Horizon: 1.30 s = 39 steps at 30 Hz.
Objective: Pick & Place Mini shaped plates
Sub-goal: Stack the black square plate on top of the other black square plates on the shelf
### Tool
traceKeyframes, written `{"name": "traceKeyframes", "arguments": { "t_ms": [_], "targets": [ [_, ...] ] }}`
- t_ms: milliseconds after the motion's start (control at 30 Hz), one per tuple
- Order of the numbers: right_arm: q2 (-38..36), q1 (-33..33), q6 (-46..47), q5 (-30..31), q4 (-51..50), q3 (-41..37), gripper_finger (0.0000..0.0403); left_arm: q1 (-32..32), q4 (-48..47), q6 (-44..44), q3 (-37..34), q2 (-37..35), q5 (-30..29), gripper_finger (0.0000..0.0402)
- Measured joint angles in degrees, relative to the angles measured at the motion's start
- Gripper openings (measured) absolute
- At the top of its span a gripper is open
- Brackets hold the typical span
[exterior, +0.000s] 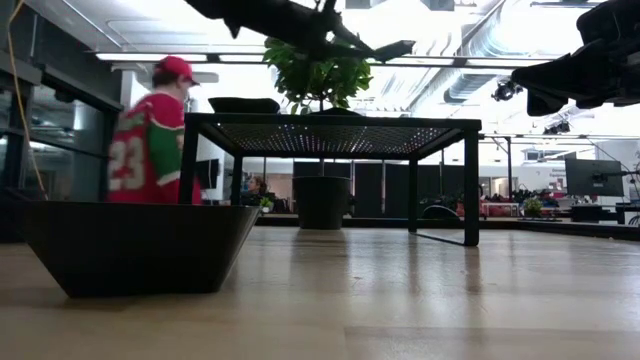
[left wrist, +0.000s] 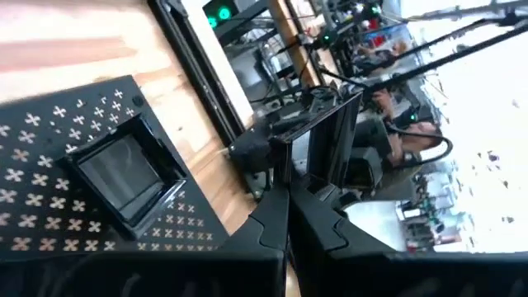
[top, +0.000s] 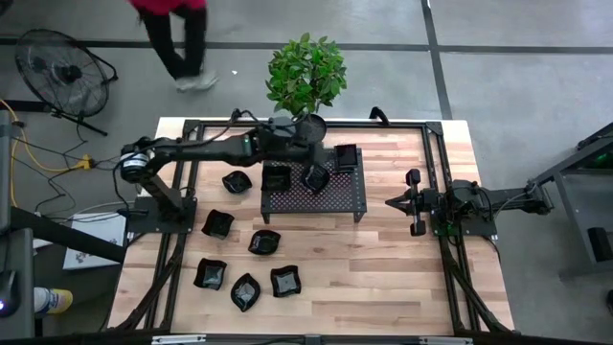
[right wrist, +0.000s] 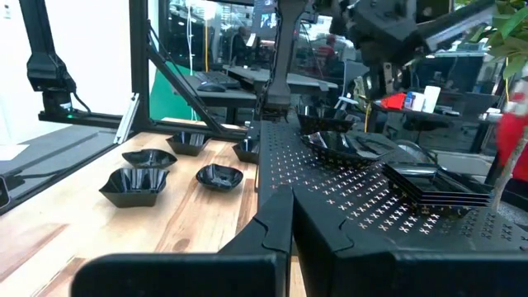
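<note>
Square plate (left wrist: 124, 176) lies on rack just beside left gripper (left wrist: 288, 216).

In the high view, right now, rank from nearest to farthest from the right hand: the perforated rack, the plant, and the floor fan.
Measured from the right hand, shut at the table's right side:
1. Perforated rack, mid-table, just to its left.
2. Plant, at the table's far edge, behind the rack.
3. Floor fan, off the table, far left corner.

Perforated black metal rack (top: 314, 196) is seen on the wooden table (top: 383, 278); potted plant (top: 306, 75) at rack's 12 o'clock. Floor fan (top: 59, 69) at 10 o'clock; red-shirted person (exterior: 150, 135) beyond.
</note>
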Motion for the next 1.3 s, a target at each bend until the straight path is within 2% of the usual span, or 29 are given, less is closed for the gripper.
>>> {"name": "traceKeyframes", "arguments": {
  "t_ms": [167,333,467,800,1000,1300],
  "targets": [
    [0.00,0.00,0.00,-0.01,0.00,0.00,0.0005,0.97,-10.16,-1.36,6.61,3.83,1.40,0.0000],
    [0.02,0.00,0.01,0.01,0.08,0.00,0.0005,2.81,-20.42,-2.38,13.59,6.95,0.15,0.0000],
    [0.04,0.01,0.01,0.01,0.07,0.00,0.0005,3.41,-21.59,-4.24,16.14,7.91,-1.30,0.0000],
    [0.04,0.00,0.01,0.01,0.09,0.00,0.0005,3.45,-28.12,-8.57,16.08,8.49,-0.44,0.0001],
    [0.04,0.01,0.01,0.01,0.11,0.00,0.0005,3.44,-27.71,-10.13,16.10,9.07,-1.57,0.0001],
    [0.04,0.00,0.02,-0.01,0.11,0.00,0.0005,3.41,-25.23,-11.44,16.04,11.58,0.66,0.0001]
  ]
}}
